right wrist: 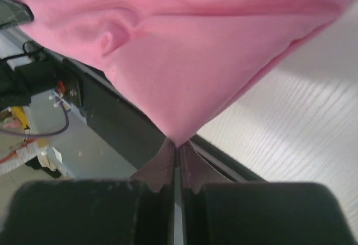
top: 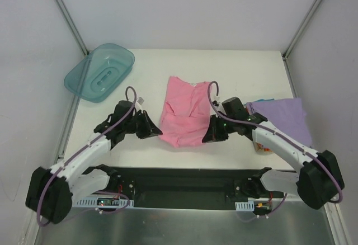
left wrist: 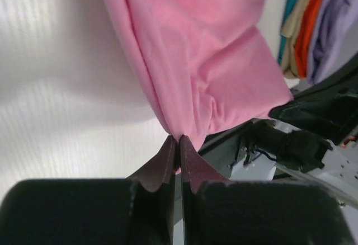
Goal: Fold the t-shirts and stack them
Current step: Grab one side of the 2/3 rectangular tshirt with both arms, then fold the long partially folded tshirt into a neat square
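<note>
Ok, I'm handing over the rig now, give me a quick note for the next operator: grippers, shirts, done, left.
The left gripper is shut on the pink t-shirt, near left corner; the right gripper is shut on its near right corner.
The shirt lies mid-table, not fully folded.
Done: the folded stack, lavender on top, at the right edge.
Left: fold the pink one, add it to the stack.

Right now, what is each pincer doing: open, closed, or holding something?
Left pincer: closed on a corner of the soft pink cloth t-shirt.
Right pincer: closed on another corner of that t-shirt.
</note>
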